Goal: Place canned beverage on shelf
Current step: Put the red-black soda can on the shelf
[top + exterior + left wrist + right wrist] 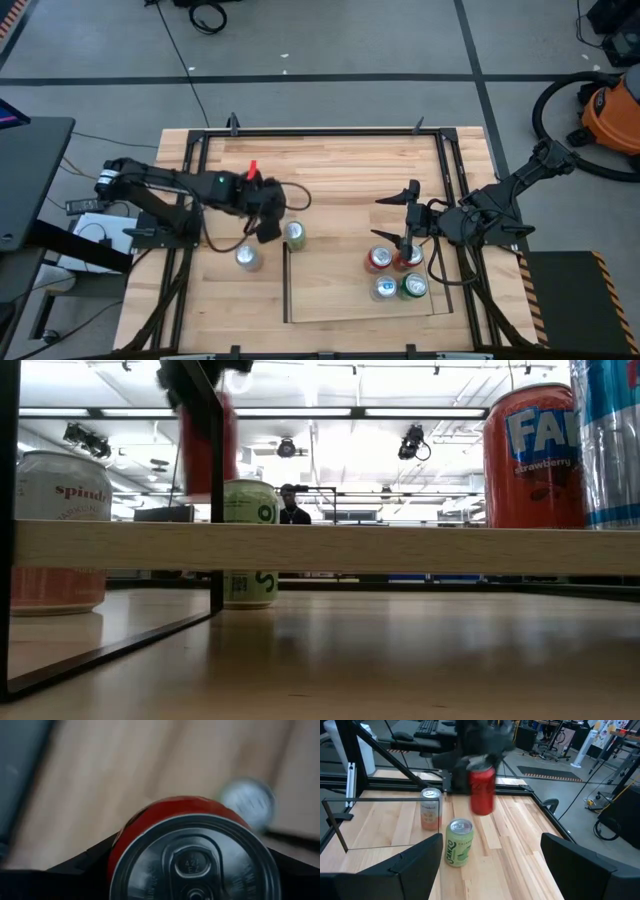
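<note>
A red canned beverage [482, 792] hangs in the air above the wooden table, with my left gripper [477, 750] shut on it; the high view hides the can under that gripper [266, 218]. The low view shows it [203, 455] raised above the shelf board [320, 548]. The shelf [340, 300] is a light-wood panel edged with dark rods at the table's near middle. My right gripper [398, 213] hovers open over the shelf's far right part, nothing between its fingers. My left gripper pinches the red can's side wall near its top [125, 835] between its two fingers [85, 862], one on each side. The fingers come from above, slanting down. The can is lifted clear of the table and hangs roughly upright below them.
A green can [294, 234] stands on its base on the table at the shelf's far left corner, and a silver and pink can [248, 258] stands nearer the front. Several cans [397, 272] stand on the shelf's right part. A black frame [450, 200] surrounds the table.
</note>
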`<state>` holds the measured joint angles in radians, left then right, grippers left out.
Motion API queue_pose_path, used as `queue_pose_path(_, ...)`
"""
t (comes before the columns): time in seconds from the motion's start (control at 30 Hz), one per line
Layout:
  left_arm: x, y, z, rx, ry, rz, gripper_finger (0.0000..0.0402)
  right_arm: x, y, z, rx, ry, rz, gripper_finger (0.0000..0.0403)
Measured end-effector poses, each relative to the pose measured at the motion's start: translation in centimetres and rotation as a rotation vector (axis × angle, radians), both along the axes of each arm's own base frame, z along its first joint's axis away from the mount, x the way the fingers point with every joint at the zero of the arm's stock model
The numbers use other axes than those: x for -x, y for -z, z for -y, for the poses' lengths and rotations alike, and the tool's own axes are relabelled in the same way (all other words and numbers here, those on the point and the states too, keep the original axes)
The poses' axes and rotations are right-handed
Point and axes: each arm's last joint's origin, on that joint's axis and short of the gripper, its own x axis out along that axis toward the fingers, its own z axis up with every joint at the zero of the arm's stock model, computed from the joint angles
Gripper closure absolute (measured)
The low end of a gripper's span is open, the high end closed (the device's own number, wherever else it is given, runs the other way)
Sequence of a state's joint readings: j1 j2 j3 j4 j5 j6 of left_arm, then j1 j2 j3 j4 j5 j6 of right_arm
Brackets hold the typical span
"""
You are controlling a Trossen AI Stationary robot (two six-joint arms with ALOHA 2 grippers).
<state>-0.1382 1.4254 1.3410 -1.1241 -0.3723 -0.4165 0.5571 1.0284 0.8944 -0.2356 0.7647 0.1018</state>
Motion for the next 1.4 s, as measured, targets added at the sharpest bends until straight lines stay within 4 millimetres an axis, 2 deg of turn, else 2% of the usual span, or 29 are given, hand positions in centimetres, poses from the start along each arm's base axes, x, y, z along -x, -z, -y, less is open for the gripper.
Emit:
queue_pose_path(0.13,-0.8,-1.5,-0.2,-0.136,0.101,0.067,0.0079,0.0,0.0,0.0,0.001,0.0,-0.001,0.0055)
queue_pose_path(0.33,-2.6,-2.6,0.5,-0.219,0.279,0.219,0.0078,0.0,0.0,0.0,0.003,0.0,-0.005,0.0055)
queue_pose_path(0.47,-3.7,-3.5,1.3,-0.213,0.394,0.351,0.0078,0.0,0.1,0.0,0.003,0.0,-0.005,0.0055)
queue_pose_path(0.63,-4.6,-4.0,2.9,-0.118,0.585,0.467,0.0078,0.0,0.1,0.0,0.004,0.0,-0.006,0.0055)
queue_pose_path(0.77,-5.7,-3.1,4.6,-0.075,0.663,0.49,0.0077,0.0,0.1,0.0,0.006,-0.001,-0.007,0.0055)
queue_pose_path(0.97,-7.6,0.2,7.7,-0.022,0.726,0.414,0.0077,0.0,0.1,0.0,0.011,-0.002,-0.007,0.0055)
queue_pose_path(1.07,-8.6,1.6,8.6,0.054,0.731,0.374,0.0077,0.0,0.1,0.0,0.011,-0.002,-0.007,0.0055)
queue_pose_path(1.2,-10.5,1.8,9.6,0.136,0.751,0.33,0.008,0.0,0.0,0.1,0.017,-0.001,-0.008,0.0055)
queue_pose_path(1.4,-13.0,1.8,11.5,0.161,0.794,0.235,0.0081,0.0,0.0,0.1,0.018,-0.001,-0.009,0.0055)
